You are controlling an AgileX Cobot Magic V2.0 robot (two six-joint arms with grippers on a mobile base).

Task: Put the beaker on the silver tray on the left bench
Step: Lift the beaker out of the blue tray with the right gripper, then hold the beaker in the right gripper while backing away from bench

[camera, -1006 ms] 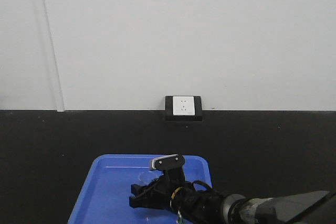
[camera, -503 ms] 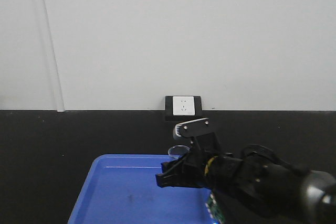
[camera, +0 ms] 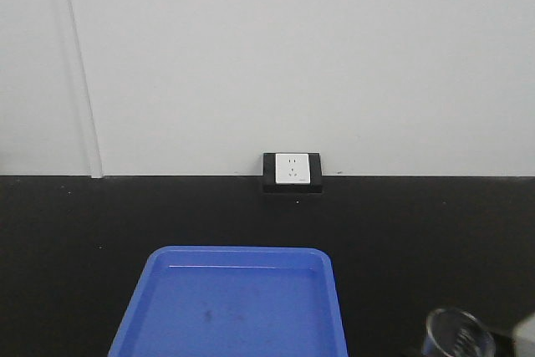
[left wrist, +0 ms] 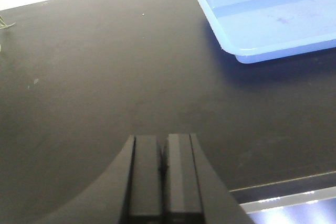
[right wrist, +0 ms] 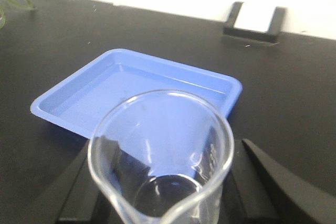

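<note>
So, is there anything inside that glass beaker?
Nothing visible: the beaker looks empty, with the blue tray showing through its clear wall. The near part of its base is cut off by the picture's edge, so that bit cannot be checked.

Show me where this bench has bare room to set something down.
Bare black bench runs wide left of the blue tray, and between the tray and the wall socket. The tray itself is empty. Tightest: off the tray's right corner, where the right gripper holds the beaker.
</note>
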